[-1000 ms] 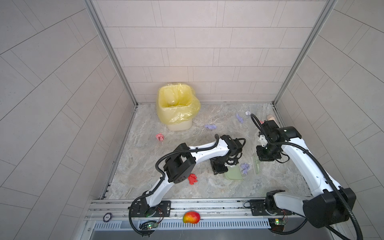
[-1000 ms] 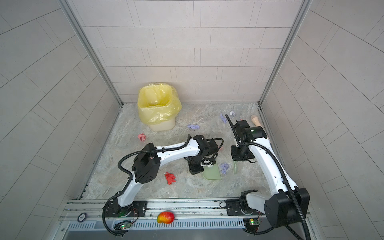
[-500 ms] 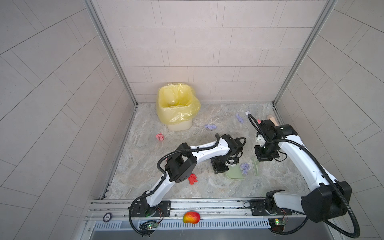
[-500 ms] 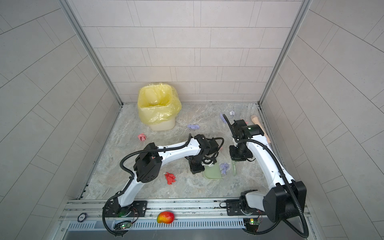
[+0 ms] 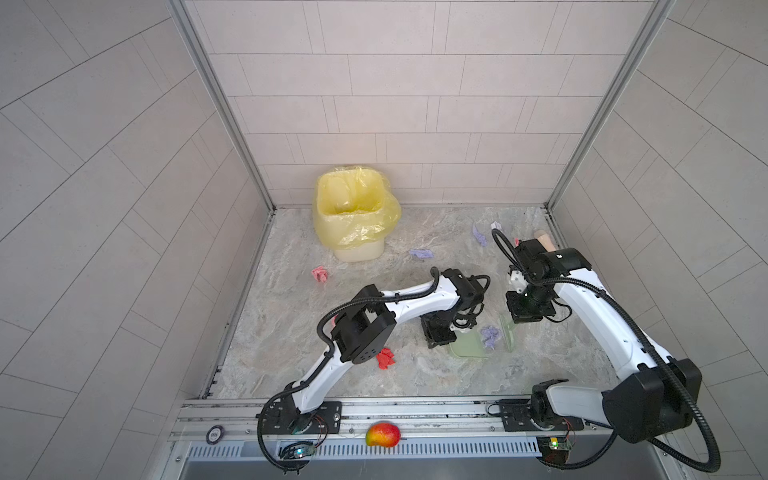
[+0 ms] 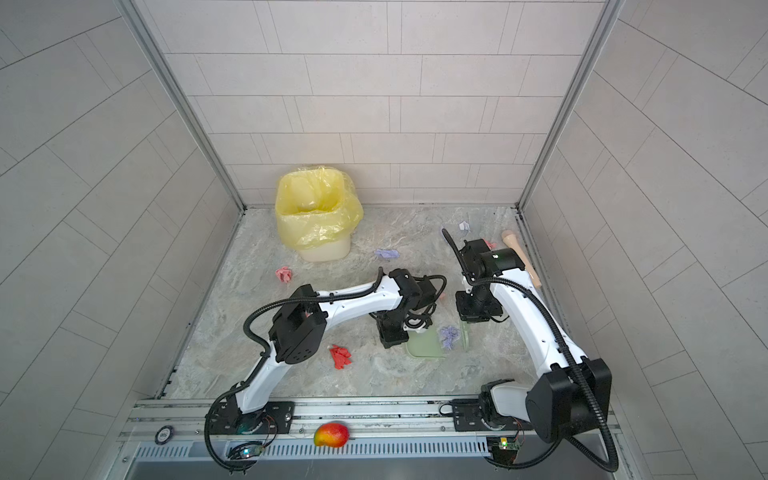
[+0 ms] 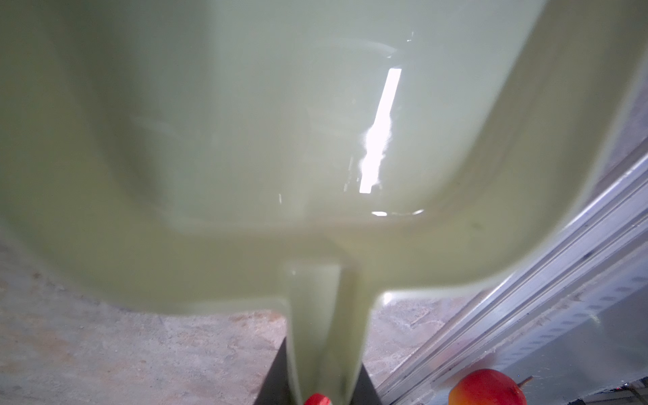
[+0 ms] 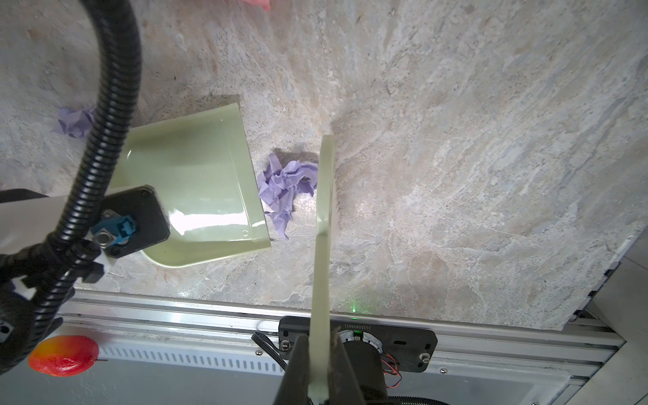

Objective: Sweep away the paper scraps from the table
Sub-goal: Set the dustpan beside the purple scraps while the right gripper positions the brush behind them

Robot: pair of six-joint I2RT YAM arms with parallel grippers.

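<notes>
**Top views:** the left gripper (image 5: 452,334) is clamped on the handle of a pale green dustpan (image 5: 467,348), which lies flat on the table (image 5: 332,324). The right gripper (image 5: 515,319) is clenched on a flat green paddle (image 5: 508,337), blade edge down. In both top views the purple scrap (image 5: 490,336) sits between the pan mouth and the paddle. The other paper scraps (image 5: 385,358) are well apart: a red one by the left arm, pink and lavender ones nearer the yellow-lined bin (image 5: 353,216).

**Left wrist:** the dustpan (image 7: 245,140) fills the view, blurred, with its handle pinched in the gripper. No scrap shows inside.

**Right wrist:** the paddle (image 8: 324,210) touches the purple scrap (image 8: 287,189). The scrap is just beside the pan lip, not in it.

**Step:** herding one scrap into the pan. The next move likely needs the paddle drawn toward the pan, low on the table, with the pan held steady.
</notes>
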